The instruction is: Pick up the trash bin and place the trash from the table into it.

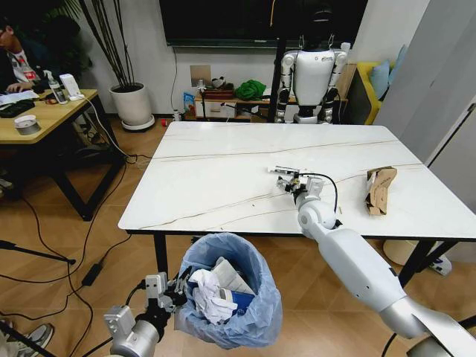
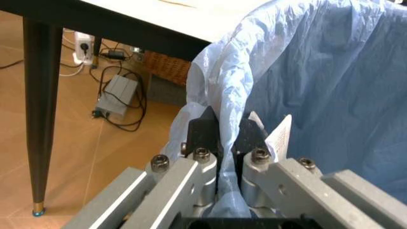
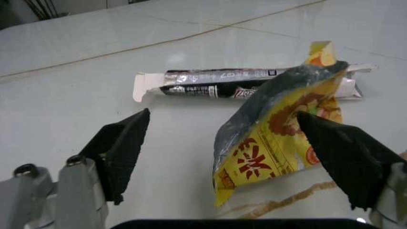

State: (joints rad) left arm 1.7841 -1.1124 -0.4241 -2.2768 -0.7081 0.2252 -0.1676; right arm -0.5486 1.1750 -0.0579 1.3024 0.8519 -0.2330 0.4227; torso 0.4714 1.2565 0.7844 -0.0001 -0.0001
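The trash bin (image 1: 227, 297), lined with a crinkled light blue bag (image 2: 318, 95), stands in front of the table's near edge with white papers inside. My left gripper (image 1: 169, 288) is shut on its rim (image 2: 226, 126). On the white marble table (image 1: 216, 171) my right gripper (image 1: 291, 183) hangs open (image 3: 232, 157) over a yellow snack wrapper (image 3: 279, 129), one finger (image 3: 121, 152) on each side. A long black-and-white carton (image 3: 216, 85) lies just beyond the wrapper. A crumpled brown paper bag (image 1: 379, 190) lies near the table's right edge.
A black table leg (image 2: 41, 119) stands left of the bin, with a power adapter (image 2: 117, 95) and cables on the floor behind it. A wooden desk (image 1: 44, 115) is at the far left. A white humanoid robot (image 1: 312, 78) stands beyond the table.
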